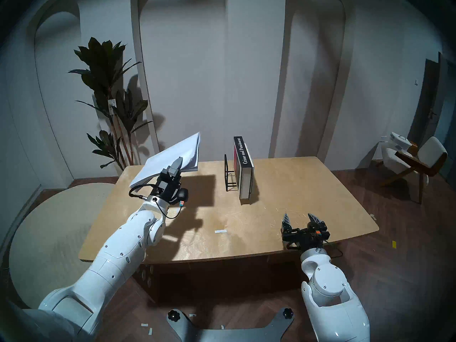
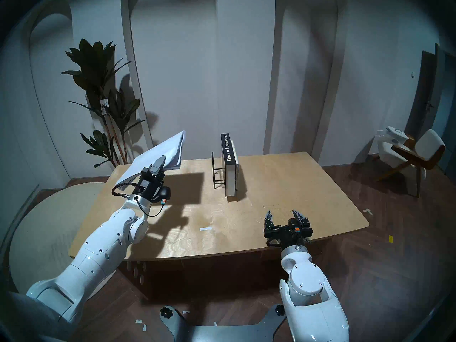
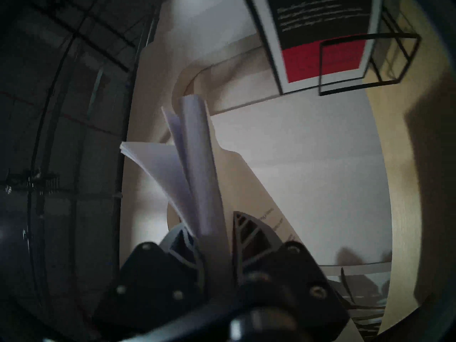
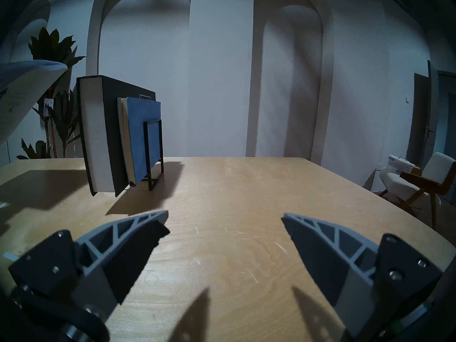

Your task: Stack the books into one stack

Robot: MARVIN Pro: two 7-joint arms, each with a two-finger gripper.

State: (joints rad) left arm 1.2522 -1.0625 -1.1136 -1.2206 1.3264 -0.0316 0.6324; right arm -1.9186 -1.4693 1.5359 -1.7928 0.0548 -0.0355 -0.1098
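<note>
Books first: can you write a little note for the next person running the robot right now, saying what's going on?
Left gripper: shut on the white book, held tilted in the air above the table's far left.
Right gripper: open, empty, low over the near right.
Black book and blue book stand upright in the rack.
Done: white book lifted.
Left: lay it flat, then stack the black and blue books on it.

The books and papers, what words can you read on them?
"Crime and Punishment": white letters down the spine of the black book, standing in the wire rack.
Back cover of that book: white lines of text, too blurred to read.
White softcover, held up by the left gripper: small dark print, too small to read.
Blue book: no words visible.
</note>
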